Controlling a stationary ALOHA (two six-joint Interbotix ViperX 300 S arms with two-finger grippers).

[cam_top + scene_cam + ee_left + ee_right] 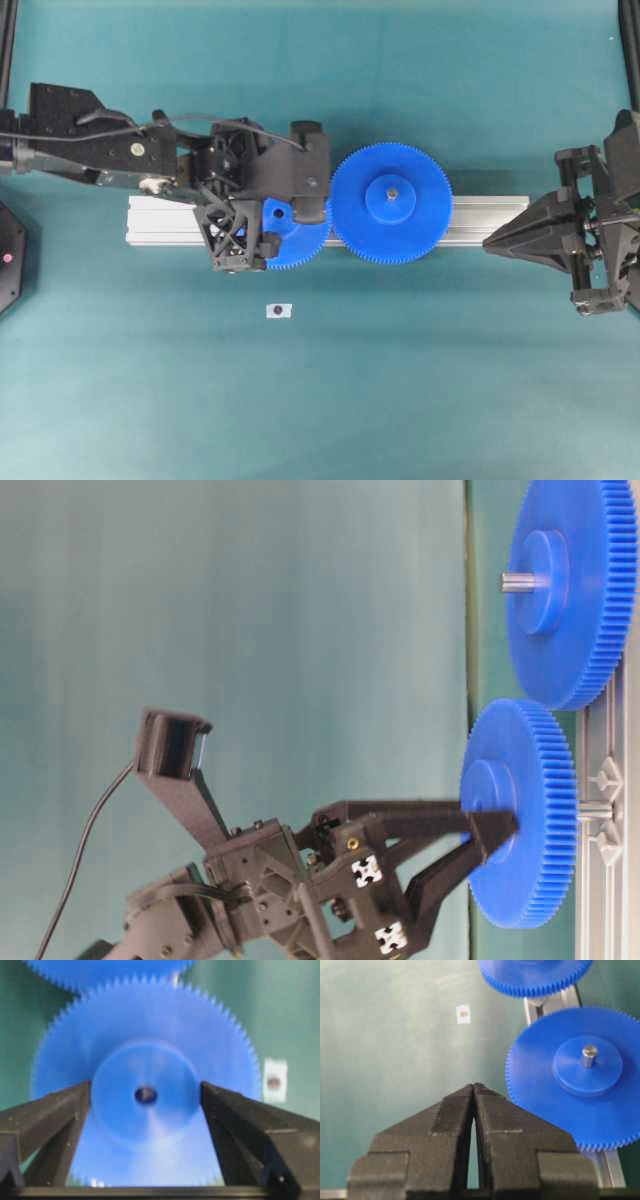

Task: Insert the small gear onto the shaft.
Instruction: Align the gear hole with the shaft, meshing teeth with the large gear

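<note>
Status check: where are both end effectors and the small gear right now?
Left end effector open, fingers straddling hub of small blue plastic gear. Gear seated on aluminium rail, meshing with larger blue gear. Right end effector shut, off to the side. Nothing in the way.

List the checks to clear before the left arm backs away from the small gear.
1. Small gear lying flat over the rail: ok.
2. Shaft seated through its centre hole: cannot tell; the hole only shows dark.
3. Left end effector free of the hub: cannot tell; its fingers flank the hub closely.
4. Teeth meeting the larger gear: ok.
5. Right end effector shut and apart from both gears: ok.
</note>
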